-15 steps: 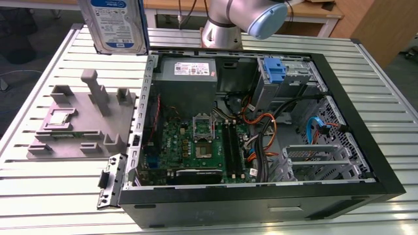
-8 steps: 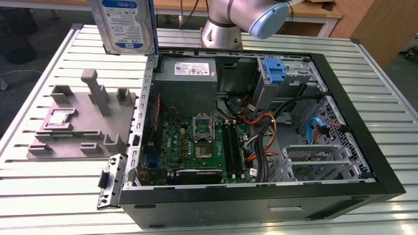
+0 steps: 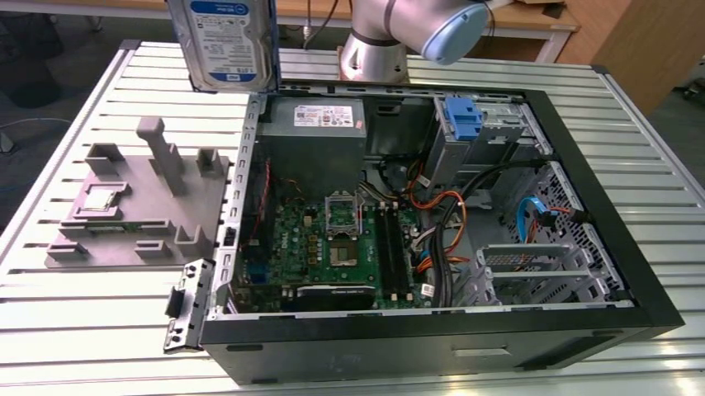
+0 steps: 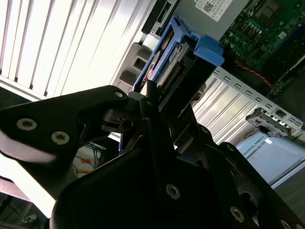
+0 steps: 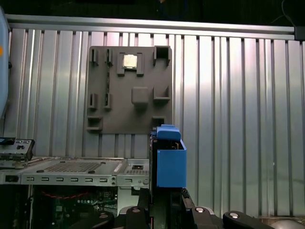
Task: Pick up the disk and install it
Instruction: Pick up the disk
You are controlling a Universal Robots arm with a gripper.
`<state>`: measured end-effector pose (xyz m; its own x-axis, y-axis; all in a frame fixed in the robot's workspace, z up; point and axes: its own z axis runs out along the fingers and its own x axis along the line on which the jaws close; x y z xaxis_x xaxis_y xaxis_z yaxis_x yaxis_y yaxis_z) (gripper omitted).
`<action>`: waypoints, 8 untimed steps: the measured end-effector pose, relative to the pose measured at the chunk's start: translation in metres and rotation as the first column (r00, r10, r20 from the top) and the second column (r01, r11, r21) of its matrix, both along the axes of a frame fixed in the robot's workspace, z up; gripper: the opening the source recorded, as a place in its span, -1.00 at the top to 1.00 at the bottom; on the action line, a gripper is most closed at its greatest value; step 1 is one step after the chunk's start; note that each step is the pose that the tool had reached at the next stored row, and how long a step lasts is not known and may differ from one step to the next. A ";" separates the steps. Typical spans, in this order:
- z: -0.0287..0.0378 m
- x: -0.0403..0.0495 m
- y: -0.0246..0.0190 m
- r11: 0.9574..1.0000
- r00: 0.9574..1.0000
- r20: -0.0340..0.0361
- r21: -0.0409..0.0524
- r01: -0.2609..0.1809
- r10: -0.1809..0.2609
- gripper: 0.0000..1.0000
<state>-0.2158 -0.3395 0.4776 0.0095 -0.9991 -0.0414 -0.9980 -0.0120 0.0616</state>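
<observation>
The disk (image 3: pixel 231 41) is a silver-grey drive with a blue-and-white label. It hangs upright above the far corner of the open computer case (image 3: pixel 650 280), toward the exterior view's left. In the second wrist view my gripper (image 4: pixel 167 102) is shut on the disk (image 4: pixel 167 67), its black fingers (image 4: pixel 147 98) pressing on either side of the blue carrier rails. In the first wrist view the disk (image 5: pixel 167 160) stands edge-on, rising from my gripper (image 5: pixel 164 202) over the case's edge.
Inside the case are a green motherboard (image 3: pixel 330 239), a grey power-supply box (image 3: pixel 314 124) and a drive cage with a bare blue bracket (image 3: pixel 465 115). A grey fixture plate (image 3: pixel 121 206) with posts and a small chip lies on the slatted table at the exterior view's left.
</observation>
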 end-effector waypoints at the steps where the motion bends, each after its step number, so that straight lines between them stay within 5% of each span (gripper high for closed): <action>1: 0.0000 0.0023 0.0000 1.000 1.000 0.000 0.000 0.000 0.000 0.30; 8: 0.0000 0.0173 0.0000 1.000 1.000 -0.001 0.000 0.000 0.000 0.30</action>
